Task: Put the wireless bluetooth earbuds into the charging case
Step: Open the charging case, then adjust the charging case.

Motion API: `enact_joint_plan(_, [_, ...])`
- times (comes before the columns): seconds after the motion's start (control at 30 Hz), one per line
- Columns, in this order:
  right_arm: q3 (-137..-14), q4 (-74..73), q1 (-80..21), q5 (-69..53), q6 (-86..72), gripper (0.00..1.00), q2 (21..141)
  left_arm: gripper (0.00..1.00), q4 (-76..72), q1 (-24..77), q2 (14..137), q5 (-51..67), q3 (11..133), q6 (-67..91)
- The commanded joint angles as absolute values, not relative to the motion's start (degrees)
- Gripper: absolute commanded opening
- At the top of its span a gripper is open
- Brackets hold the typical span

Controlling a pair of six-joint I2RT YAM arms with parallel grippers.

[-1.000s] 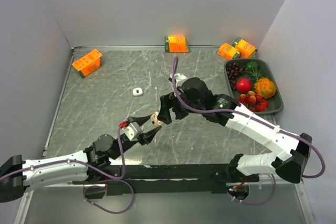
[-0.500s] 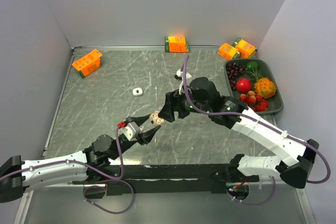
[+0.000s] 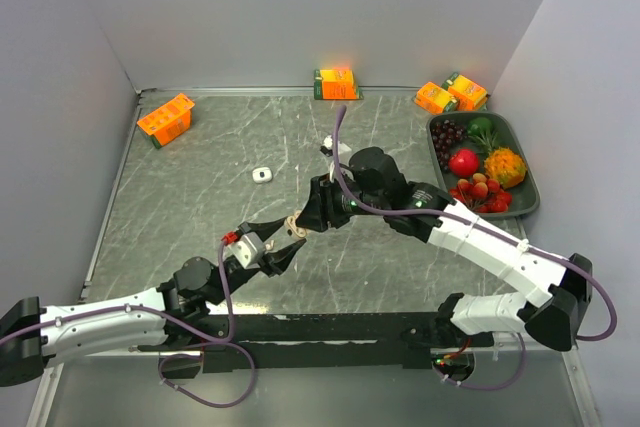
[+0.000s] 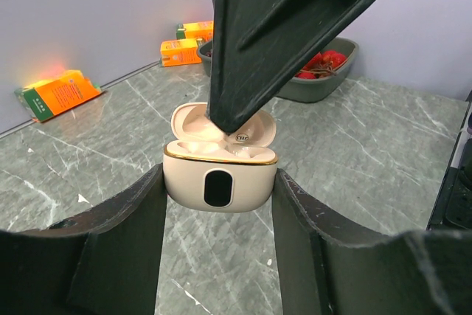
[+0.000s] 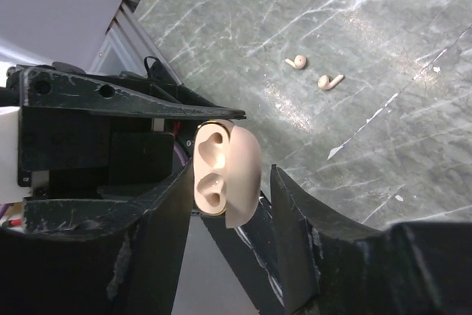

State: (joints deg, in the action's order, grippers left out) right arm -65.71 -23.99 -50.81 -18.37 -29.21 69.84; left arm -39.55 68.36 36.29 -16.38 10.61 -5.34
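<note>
My left gripper (image 3: 282,239) is shut on a beige charging case (image 4: 220,182) and holds it above the table with the lid open. In the right wrist view the case (image 5: 221,167) shows two empty hollows. My right gripper (image 5: 232,175) is open and straddles the case and its lid; one of its fingers (image 4: 280,27) reaches down onto the open top. It holds nothing. Two tiny beige earbuds (image 5: 297,62) (image 5: 330,80) lie side by side on the marble table beyond the case. In the top view they are just visible and the case (image 3: 296,224) sits between the two grippers.
A small white case (image 3: 262,174) lies at mid-table left. Orange cartons stand at the far left (image 3: 165,118), the back wall (image 3: 336,83) and the far right (image 3: 450,95). A dark tray (image 3: 527,162) of fruit sits at the right edge.
My right gripper drew back a little from the case, then came back over it. My left gripper has held the case still.
</note>
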Motion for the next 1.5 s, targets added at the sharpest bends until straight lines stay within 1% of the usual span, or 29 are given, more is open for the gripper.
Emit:
enact_joint_plan(0.0, [-66.71,-22.67,-50.19,-18.81,-29.62,0.49,70.22,0.01,-42.27,68.73,34.89,-16.00,11.69,-5.19])
enact_joint_plan(0.33, [-65.65,-22.50,-49.39,-18.98,-29.01,0.32,69.26,0.01,-41.66,68.73,34.01,-15.29,11.78,-4.83])
enact_joint_plan(0.4, [-65.83,-22.76,-49.39,-18.90,-28.48,0.26,68.65,0.01,-41.40,68.73,34.01,-15.12,11.87,-4.75])
enact_joint_plan(0.43, [-65.92,-22.85,-49.39,-18.81,-28.22,0.24,68.47,0.02,-41.22,68.73,34.10,-15.20,12.13,-4.40])
enact_joint_plan(0.47, [-66.00,-23.03,-49.39,-18.72,-27.69,0.19,68.03,0.04,-40.35,68.73,34.28,-15.29,12.30,-4.39])
enact_joint_plan(0.5, [-66.18,-23.20,-49.31,-18.63,-27.42,0.16,67.85,0.09,-39.99,68.73,34.36,-15.21,12.48,-4.31])
enact_joint_plan(0.53, [-66.27,-23.64,-49.31,-18.72,-26.90,0.13,67.59,0.11,-39.64,68.73,34.37,-15.12,12.83,-4.31])
enact_joint_plan(0.57, [-66.36,-23.82,-49.39,-18.63,-26.63,0.06,67.15,0.13,-39.03,68.82,34.45,-15.12,12.92,-4.31])
enact_joint_plan(0.6, [-66.71,-24.08,-49.48,-18.46,-26.37,0.02,66.89,0.18,-38.85,68.73,34.54,-15.29,13.01,-4.31])
enact_joint_plan(0.63, [-66.88,-24.78,-49.48,-18.11,-25.85,0.00,66.71,0.20,-38.50,68.82,34.54,-15.38,13.27,-4.31])
enact_joint_plan(0.67, [-67.15,-25.05,-49.40,-18.11,-25.58,0.00,66.53,0.29,-38.41,68.73,34.72,-15.47,13.36,-4.22])
enact_joint_plan(0.73, [-67.76,-25.57,-49.39,-17.84,-24.62,0.00,66.18,0.39,-37.62,68.73,34.72,-15.99,13.80,-3.96])
enact_joint_plan(0.77, [-67.94,-26.19,-49.39,-17.67,-24.26,0.00,66.01,0.53,-37.44,68.73,34.98,-16.17,13.89,-3.87])
enact_joint_plan(0.8, [-68.37,-26.54,-49.39,-17.58,-24.00,0.00,65.83,0.62,-37.09,68.82,34.98,-16.35,14.06,-3.43])
enact_joint_plan(0.83, [-68.64,-26.72,-49.48,-17.58,-23.30,0.00,65.74,0.94,-36.74,68.73,35.07,-16.35,14.41,-3.43])
enact_joint_plan(0.87, [-68.90,-27.15,-49.48,-17.40,-22.86,0.00,65.57,0.96,-36.39,68.73,35.24,-16.26,14.59,-3.51])
enact_joint_plan(1.17, [-72.42,-31.46,-50.44,-14.51,-14.42,0.00,64.16,0.96,-30.16,68.73,32.44,-13.63,16.34,-0.80])
enact_joint_plan(1.3, [-71.73,-30.94,-53.25,-9.34,-6.96,0.00,63.11,0.96,-26.81,68.56,30.41,-4.60,18.01,3.15])
enact_joint_plan(1.4, [-67.17,-25.68,-56.50,-5.82,1.56,0.00,59.34,0.96,-24.01,68.03,29.36,-1.77,20.20,7.10])
enact_joint_plan(1.47, [-66.54,-25.66,-56.86,-6.06,5.00,0.00,57.75,0.96,-22.77,66.98,29.53,0.95,21.44,9.22])
